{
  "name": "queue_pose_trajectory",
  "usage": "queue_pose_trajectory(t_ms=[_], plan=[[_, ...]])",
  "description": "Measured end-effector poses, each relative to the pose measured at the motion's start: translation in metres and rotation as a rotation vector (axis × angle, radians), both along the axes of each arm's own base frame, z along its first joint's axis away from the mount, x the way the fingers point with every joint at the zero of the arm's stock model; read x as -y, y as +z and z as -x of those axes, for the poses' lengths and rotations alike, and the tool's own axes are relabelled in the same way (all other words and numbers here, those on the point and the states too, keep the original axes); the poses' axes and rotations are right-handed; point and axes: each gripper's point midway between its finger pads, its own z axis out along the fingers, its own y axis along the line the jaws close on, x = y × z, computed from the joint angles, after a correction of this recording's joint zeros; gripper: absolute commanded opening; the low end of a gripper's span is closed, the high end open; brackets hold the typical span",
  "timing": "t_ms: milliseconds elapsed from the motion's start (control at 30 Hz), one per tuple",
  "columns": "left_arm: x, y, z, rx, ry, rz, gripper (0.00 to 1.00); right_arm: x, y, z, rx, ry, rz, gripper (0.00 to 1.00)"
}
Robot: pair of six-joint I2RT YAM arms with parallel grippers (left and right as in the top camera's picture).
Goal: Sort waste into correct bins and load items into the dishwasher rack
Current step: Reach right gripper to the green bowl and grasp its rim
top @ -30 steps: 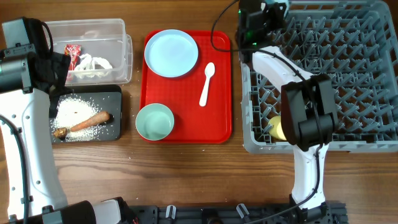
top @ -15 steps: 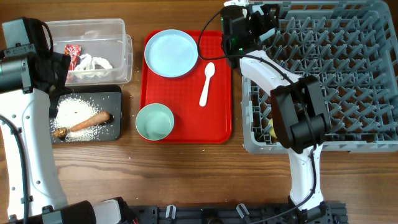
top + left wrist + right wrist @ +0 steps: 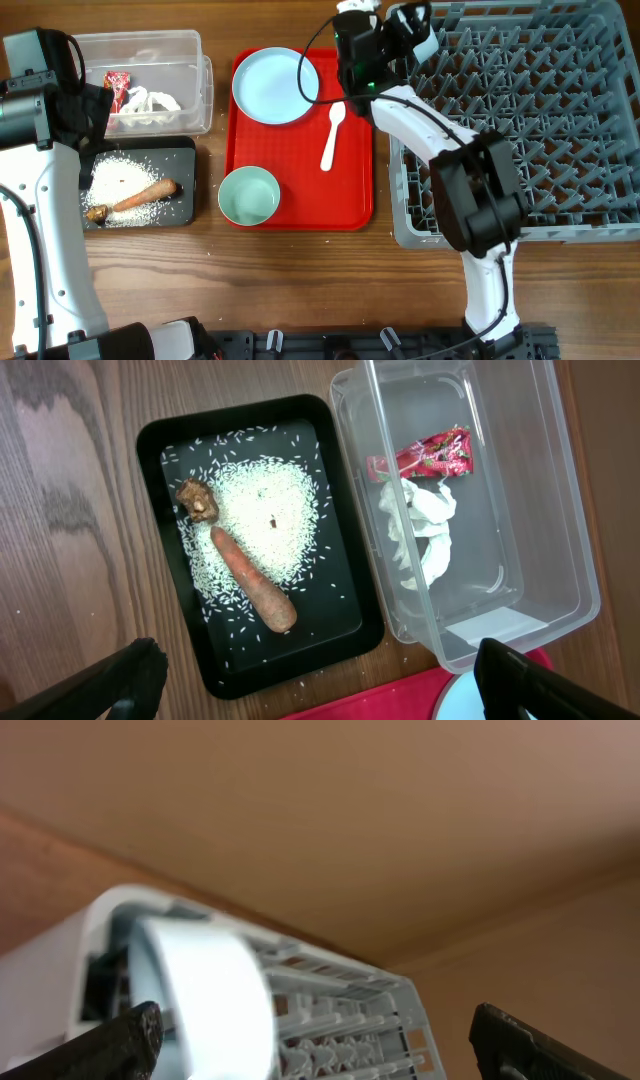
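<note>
- Hovering at the far left corner of the large grey-blue pegged plastic rack, your right hand has its fingers spread wide with nothing between them.
- Your left hand is equally wide open and empty, above the two bins at the left of the table.
- The clear plastic rectangular tub holds the small red wrapper and the white crumpled scraps.
- The shallow black rectangular tray, just beside the tub, holds loose white rice, an orange-brown carrot-like stick and a small dark brown lump at the stick's end.
- Between bins and rack, the flat red serving tray carries a round pale blue plate far, a pale green bowl near, and a white plastic spoon right.
</note>
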Motion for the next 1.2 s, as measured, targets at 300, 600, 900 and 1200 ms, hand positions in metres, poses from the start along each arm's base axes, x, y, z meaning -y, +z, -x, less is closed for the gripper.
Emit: queue_pose_trajectory(t_ms=[300, 600, 900, 1200], plan=[[0.000, 0.000, 0.000, 0.000, 0.000, 0.000, 1.00, -0.103, -0.054, 0.071, -0.438, 0.398, -0.480, 1.00], [0.000, 0.000, 0.000, 0.001, 0.000, 0.000, 1.00, -0.223, -0.067, 0.197, -0.943, 0.484, -1.353, 0.84], [0.000, 0.000, 0.000, 0.001, 0.000, 0.000, 1.00, -0.252, -0.139, 0.277, -1.147, 0.238, -1.289, 0.51], [0.000, 0.000, 0.000, 0.000, 0.000, 0.000, 1.00, -0.242, -0.166, 0.278, -1.156, 0.119, -1.280, 0.34]])
